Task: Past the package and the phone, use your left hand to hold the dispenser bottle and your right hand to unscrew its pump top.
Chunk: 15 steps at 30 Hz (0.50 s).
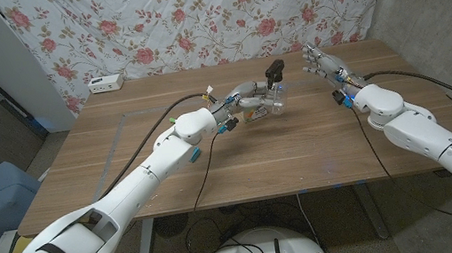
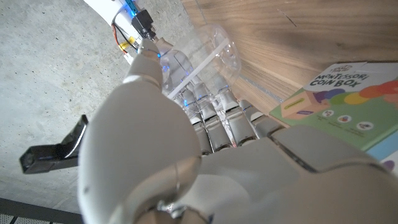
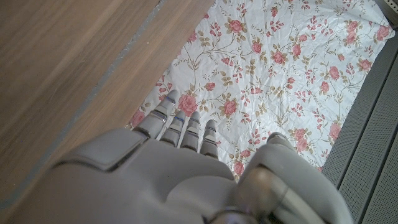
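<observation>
- One dispenser bottle point(image 1: 272, 100), clear, black pump top point(image 1: 274, 71): table centre, far half, gripped by left hand point(image 1: 248, 100).
- One right hand point(image 1: 325, 66): far right, fingers apart, holding nothing.
- One colourful box point(image 2: 348, 99) beside bottle.

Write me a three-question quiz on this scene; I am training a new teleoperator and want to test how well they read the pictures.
1. True or false: the left robot hand grips the clear dispenser bottle.
2. What colour is the pump top?
3. The right robot hand is: A) on the pump top, B) raised apart from the bottle, holding nothing, C) holding the coin box.

Key: 1 true; 2 black; 3 B.
</observation>
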Motion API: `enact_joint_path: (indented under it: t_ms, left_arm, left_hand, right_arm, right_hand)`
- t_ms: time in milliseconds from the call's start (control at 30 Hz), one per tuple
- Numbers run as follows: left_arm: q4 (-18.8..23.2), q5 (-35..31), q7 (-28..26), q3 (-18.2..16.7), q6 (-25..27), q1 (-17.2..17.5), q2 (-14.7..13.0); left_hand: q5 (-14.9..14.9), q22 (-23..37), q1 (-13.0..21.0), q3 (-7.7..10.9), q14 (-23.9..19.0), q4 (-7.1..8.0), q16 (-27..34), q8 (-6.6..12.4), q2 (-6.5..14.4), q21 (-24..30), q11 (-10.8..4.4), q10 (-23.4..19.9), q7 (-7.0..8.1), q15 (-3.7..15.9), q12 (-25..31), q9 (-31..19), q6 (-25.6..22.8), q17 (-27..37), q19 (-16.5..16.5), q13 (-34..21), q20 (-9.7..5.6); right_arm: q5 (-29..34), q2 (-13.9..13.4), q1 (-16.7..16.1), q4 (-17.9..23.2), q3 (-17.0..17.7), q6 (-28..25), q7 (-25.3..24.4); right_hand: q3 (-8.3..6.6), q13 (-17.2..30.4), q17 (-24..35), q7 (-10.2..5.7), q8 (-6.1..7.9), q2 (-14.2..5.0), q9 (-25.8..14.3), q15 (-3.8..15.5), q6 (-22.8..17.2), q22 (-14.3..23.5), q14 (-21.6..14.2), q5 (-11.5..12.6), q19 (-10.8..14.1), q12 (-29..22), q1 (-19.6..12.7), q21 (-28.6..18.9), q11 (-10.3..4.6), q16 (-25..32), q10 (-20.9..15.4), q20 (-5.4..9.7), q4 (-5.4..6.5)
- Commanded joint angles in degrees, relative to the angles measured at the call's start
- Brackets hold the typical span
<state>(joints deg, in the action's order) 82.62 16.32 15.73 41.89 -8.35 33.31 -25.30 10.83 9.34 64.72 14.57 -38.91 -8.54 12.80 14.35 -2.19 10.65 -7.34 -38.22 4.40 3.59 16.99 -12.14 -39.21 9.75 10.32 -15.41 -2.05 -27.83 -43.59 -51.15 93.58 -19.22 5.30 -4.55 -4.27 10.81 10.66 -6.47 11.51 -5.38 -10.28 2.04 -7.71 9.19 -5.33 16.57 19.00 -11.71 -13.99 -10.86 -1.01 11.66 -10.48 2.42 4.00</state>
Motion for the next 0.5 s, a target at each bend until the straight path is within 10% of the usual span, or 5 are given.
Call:
enact_joint_path:
  t_ms: [33, 500]
  left_arm:
    - [1.8, -1.1, -3.2, 0.0, 2.6, 0.4, -0.2]
    - [3.2, -2.1, -4.4, 0.1, 3.8, 1.0, -1.3]
  left_hand:
    - [0.2, 0.2, 1.4, 0.33, -0.4, 0.24, -0.2, 0.31, 3.0, -0.1, 0.01, -0.7, -0.16, 6.33, 0.2, -0.2, -1.5, 0.2, 0.2, -0.2, -4.73]
    - [0.3, 0.2, 1.4, 0.61, -0.7, 0.32, -0.5, 0.25, 3.4, -0.1, -0.01, -1.1, -0.25, 6.15, 0.2, -0.3, -1.8, 0.1, 0.2, -0.5, -4.79]
  right_arm:
    - [2.0, -3.1, -0.7, 4.4, 0.8, -3.5, -1.2]
    - [3.4, -8.9, -3.8, 13.3, 3.3, -10.6, -3.0]
  right_hand:
    - [-0.50, 0.2, 0.0, -0.77, 0.42, 0.38, -0.2, 0.97, -1.7, 0.3, -0.9, 0.4, 1.1, -0.5, -1.6, -0.2, -0.14, 0.1, -1.1, 1.52, -1.40]
    - [-1.56, 0.3, -0.1, -2.82, 0.83, 0.23, -0.3, 1.38, -4.0, 0.3, -1.9, 0.3, 1.5, -0.6, -4.8, 0.0, -0.90, 0.1, -2.6, 1.23, -3.61]
